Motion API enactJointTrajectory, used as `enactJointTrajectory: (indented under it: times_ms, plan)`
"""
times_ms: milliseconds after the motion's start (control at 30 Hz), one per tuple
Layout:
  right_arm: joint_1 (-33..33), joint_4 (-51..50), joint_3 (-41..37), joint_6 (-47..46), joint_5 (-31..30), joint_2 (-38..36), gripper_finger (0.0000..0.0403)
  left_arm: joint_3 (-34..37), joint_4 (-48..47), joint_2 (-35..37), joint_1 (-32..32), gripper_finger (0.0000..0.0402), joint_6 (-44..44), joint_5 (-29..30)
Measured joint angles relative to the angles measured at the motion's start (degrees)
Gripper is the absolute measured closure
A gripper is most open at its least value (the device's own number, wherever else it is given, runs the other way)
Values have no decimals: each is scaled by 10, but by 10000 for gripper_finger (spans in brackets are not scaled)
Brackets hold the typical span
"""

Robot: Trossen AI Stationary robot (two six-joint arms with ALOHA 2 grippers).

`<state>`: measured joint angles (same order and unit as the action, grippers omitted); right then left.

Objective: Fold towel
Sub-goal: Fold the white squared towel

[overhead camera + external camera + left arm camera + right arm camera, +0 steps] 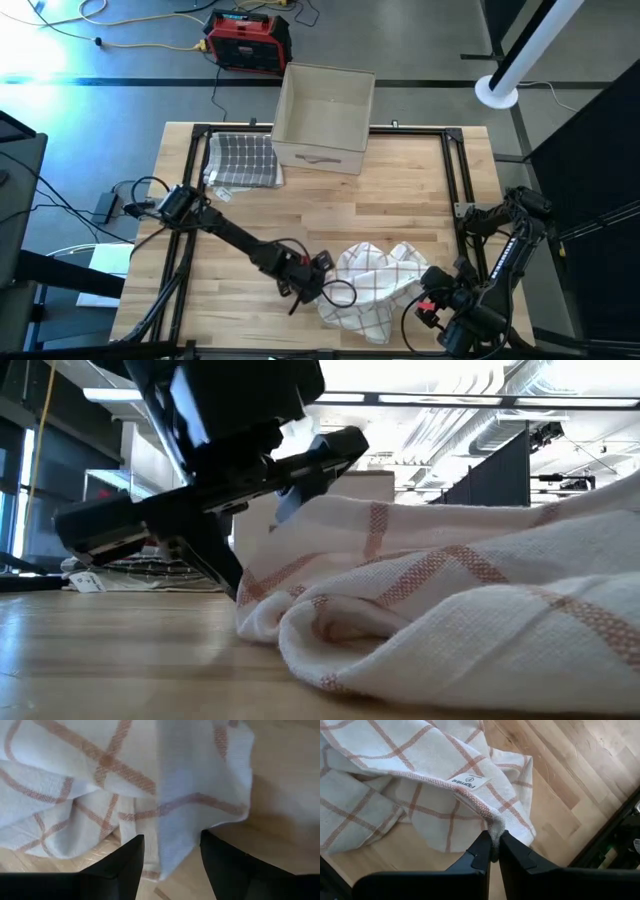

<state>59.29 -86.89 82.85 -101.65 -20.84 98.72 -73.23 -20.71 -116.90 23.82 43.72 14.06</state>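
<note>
A white towel (372, 282) with orange checks lies crumpled on the wooden table near its front edge. My left gripper (170, 845) is at the towel's left side. It is open, and a hanging flap of the towel (200, 795) reaches down between its fingers. My right gripper (494, 842) is at the towel's right side, shut on the hemmed edge. In the low view the towel (470, 600) fills the foreground, with the left arm's gripper (300, 460) above its left end. My left gripper: the flap's lower edge (167, 862) hangs between the open fingers, and I cannot tell whether they touch it. My right gripper pinches a bunched bit of the hemmed edge (495, 826) between its two fingers, close to the sewn label (469, 781). The fingers come from the table's right, slanting down. The rest of the towel lies slack on the table.
A beige open box (325, 118) stands at the table's far edge. A folded dark-checked cloth (243, 160) lies to its left. Bare wood lies between them and the towel. A black frame (455, 180) runs along the table's sides.
</note>
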Motion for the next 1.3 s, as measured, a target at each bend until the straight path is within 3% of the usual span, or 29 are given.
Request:
enactJointTrajectory:
  times_ms: [133,300,500,667,800,1033,1133,1300]
  plan:
    - [0,0,0,1,-2,0,391,1,-1,-1,-1,268,-11,8]
    - [0,2,0,1,-7,0,391,2,-18,-5,-1,385,-45,89]
    - [0,8,0,1,-37,0,391,-16,-170,16,2,396,-152,245]
    - [-2,8,0,1,-94,-1,391,-60,-377,76,6,399,-280,266]
    - [-9,8,0,3,-186,-3,391,-94,-484,140,-13,400,-353,276]
    - [-15,-25,47,66,-469,-47,391,-161,-621,249,-69,401,-487,272]
    - [-15,-31,98,146,-575,-65,391,-191,-656,294,-87,401,-525,274]
    - [-18,-26,206,331,-644,-81,391,-242,-663,360,-98,401,-558,286]
